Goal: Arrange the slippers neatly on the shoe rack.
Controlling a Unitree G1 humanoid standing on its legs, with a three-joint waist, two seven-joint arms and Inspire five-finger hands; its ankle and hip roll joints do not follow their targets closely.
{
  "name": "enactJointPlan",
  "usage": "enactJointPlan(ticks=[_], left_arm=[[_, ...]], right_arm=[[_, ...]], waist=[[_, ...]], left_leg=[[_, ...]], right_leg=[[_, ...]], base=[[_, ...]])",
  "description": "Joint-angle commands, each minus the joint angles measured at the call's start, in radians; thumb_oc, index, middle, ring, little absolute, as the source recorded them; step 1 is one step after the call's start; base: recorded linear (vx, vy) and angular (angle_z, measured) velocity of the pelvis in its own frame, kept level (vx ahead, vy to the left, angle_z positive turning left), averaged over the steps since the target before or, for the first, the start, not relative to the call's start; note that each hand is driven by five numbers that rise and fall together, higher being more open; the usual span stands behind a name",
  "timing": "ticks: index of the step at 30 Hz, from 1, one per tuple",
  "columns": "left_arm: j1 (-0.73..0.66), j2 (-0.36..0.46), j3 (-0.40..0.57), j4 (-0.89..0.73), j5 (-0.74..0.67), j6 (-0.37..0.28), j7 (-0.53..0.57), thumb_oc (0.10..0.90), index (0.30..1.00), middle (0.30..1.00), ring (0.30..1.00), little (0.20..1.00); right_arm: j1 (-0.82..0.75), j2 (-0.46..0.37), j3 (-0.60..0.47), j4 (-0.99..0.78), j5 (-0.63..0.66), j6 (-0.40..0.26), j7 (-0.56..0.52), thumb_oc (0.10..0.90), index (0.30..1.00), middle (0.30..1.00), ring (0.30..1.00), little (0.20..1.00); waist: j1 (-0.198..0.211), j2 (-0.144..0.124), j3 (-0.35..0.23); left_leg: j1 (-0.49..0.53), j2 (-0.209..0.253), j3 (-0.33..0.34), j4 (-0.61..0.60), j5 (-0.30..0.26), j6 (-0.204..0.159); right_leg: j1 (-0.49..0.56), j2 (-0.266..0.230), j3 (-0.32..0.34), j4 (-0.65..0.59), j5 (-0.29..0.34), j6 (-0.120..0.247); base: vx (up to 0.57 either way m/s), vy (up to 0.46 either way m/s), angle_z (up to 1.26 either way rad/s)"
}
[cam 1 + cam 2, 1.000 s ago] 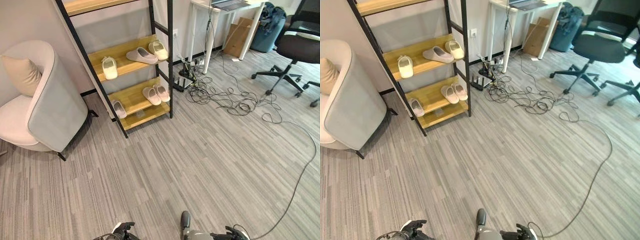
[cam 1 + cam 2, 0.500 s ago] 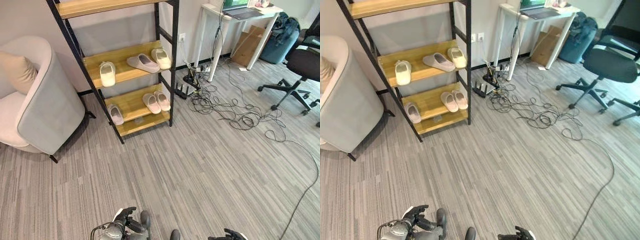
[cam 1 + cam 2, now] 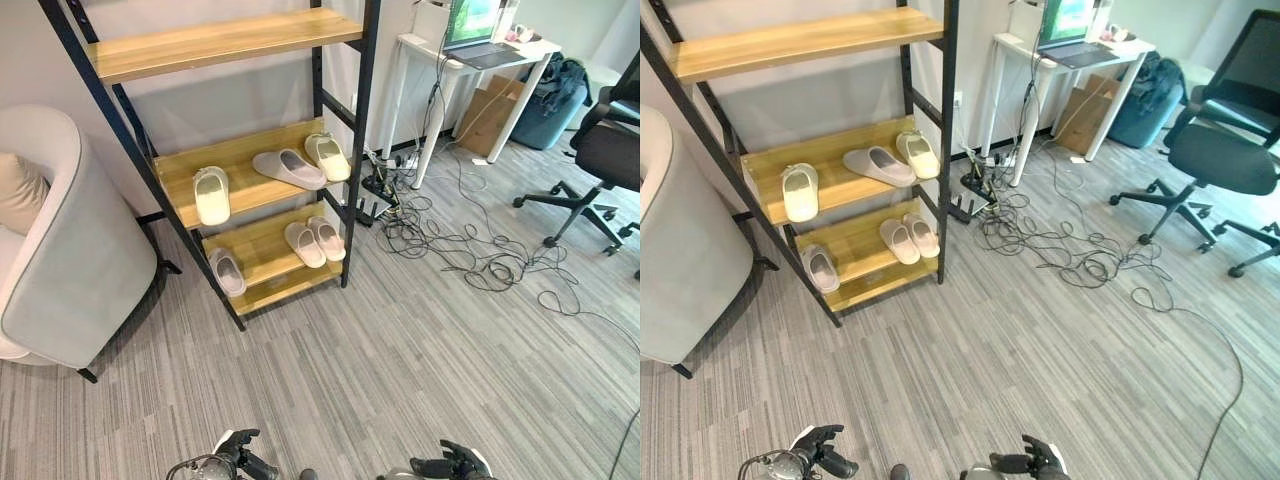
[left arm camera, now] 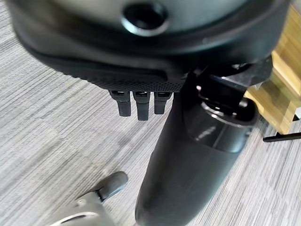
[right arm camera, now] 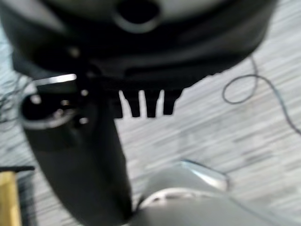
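The shoe rack (image 3: 345,150) has a black frame and wooden shelves and stands against the wall. On its middle shelf lie a cream slipper (image 3: 211,194), a grey slipper (image 3: 288,168) turned crosswise, and another cream slipper (image 3: 327,156). The lower shelf holds a single pale slipper (image 3: 227,271) at the left and a pair (image 3: 314,241) side by side at the right. The top shelf (image 3: 800,40) is bare. Far from the rack, at the near edge, my left hand (image 3: 237,458) and right hand (image 3: 452,464) hang low over the floor, fingers relaxed, holding nothing.
A grey armchair (image 3: 60,260) with a cushion stands left of the rack. Right of it is a white desk (image 3: 470,55) with a laptop, and tangled cables (image 3: 450,240) lie on the floor. An office chair (image 3: 610,150) stands at the far right.
The whole picture has shifted as the camera moved: the rack now sits nearer the middle and its top shelf shows. The slippers lie as before. Both hands stay low at the near edge.
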Motion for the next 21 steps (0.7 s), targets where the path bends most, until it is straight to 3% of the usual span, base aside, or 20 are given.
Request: enactJointPlan(ticks=[1,3,7,10,12,14,17,18,21], left_arm=[[-0.036,-0.007,0.001,-0.004,0.020,-0.036,0.008,0.800,0.900,0.900,0.900,0.900],[-0.040,-0.010,0.001,0.010,0.037,-0.038,0.002,0.800,0.900,0.900,0.900,0.900],[-0.012,-0.027,0.005,0.031,0.057,-0.035,0.000,0.800,0.900,0.900,0.900,0.900],[-0.007,-0.033,0.011,0.029,0.045,-0.036,-0.001,0.800,0.900,0.900,0.900,0.900],[-0.012,-0.029,0.007,0.017,0.035,-0.035,0.003,0.800,0.900,0.900,0.900,0.900],[-0.019,-0.026,0.003,0.005,0.024,-0.030,0.008,0.800,0.900,0.900,0.900,0.900],[-0.022,-0.028,-0.007,-0.004,0.018,-0.030,0.003,0.800,0.900,0.900,0.900,0.900],[-0.019,-0.030,-0.006,-0.003,0.012,-0.032,-0.001,0.800,0.900,0.900,0.900,0.900],[-0.017,-0.029,-0.005,-0.002,0.008,-0.032,-0.005,0.800,0.900,0.900,0.900,0.900]], right_arm=[[0.017,-0.028,-0.005,0.014,0.006,-0.004,0.001,0.800,0.900,0.900,0.900,0.900],[0.019,-0.031,-0.015,0.019,0.008,0.002,0.000,0.800,0.900,0.900,0.900,0.900],[0.037,-0.037,-0.011,0.018,0.007,0.001,0.002,0.800,0.900,0.900,0.900,0.900],[0.030,-0.046,0.005,0.017,0.012,-0.004,-0.001,0.800,0.900,0.900,0.900,0.900],[0.020,-0.051,0.006,0.008,0.032,-0.008,-0.005,0.800,0.900,0.900,0.900,0.900],[0.017,-0.055,0.006,0.007,0.039,-0.004,-0.010,0.800,0.900,0.900,0.900,0.900],[0.022,-0.062,0.012,0.014,0.038,-0.004,-0.007,0.800,0.900,0.900,0.900,0.900],[0.024,-0.066,0.011,0.018,0.034,-0.007,-0.006,0.800,0.900,0.900,0.900,0.900],[0.022,-0.066,0.007,0.023,0.028,-0.008,-0.007,0.800,0.900,0.900,0.900,0.900]], waist=[[-0.036,-0.015,0.000],[-0.066,-0.010,0.006],[-0.068,-0.014,-0.021],[-0.052,-0.023,-0.009],[-0.041,-0.045,0.008],[-0.029,-0.065,0.017],[-0.011,-0.065,0.011],[0.000,-0.049,0.006],[0.020,-0.029,0.005]], left_leg=[[0.037,-0.023,-0.013,0.007,-0.045,-0.103],[0.080,-0.018,-0.018,0.002,-0.073,-0.119],[0.118,0.000,-0.034,0.026,-0.115,-0.142],[0.015,0.036,-0.028,0.250,-0.029,-0.191],[-0.093,0.061,-0.011,0.431,0.021,-0.194],[-0.157,0.091,0.030,0.490,0.025,-0.173],[-0.168,0.086,0.054,0.362,-0.031,-0.146],[-0.183,0.068,0.051,0.230,0.010,-0.157],[-0.228,0.069,0.069,0.109,0.113,-0.175]], right_leg=[[0.034,0.062,0.036,-0.262,0.240,0.039],[0.002,0.072,0.041,-0.338,0.284,0.060],[0.070,0.056,0.043,-0.357,0.321,0.046],[0.133,0.052,0.043,-0.345,0.295,0.020],[0.168,0.049,0.057,-0.330,0.260,-0.013],[0.199,0.041,0.060,-0.316,0.225,-0.038],[0.249,0.049,0.050,-0.316,0.180,-0.041],[0.279,0.063,0.038,-0.316,0.153,-0.037],[0.335,0.086,0.030,-0.320,0.116,-0.039]], base=[[0.40,-0.166,0.53],[0.35,-0.154,0.85],[0.34,-0.231,0.66],[0.21,-0.230,0.61],[0.14,-0.230,0.08],[0.20,-0.172,-0.28],[0.32,-0.053,-0.12],[0.37,0.014,0.15],[0.31,0.029,0.41]])
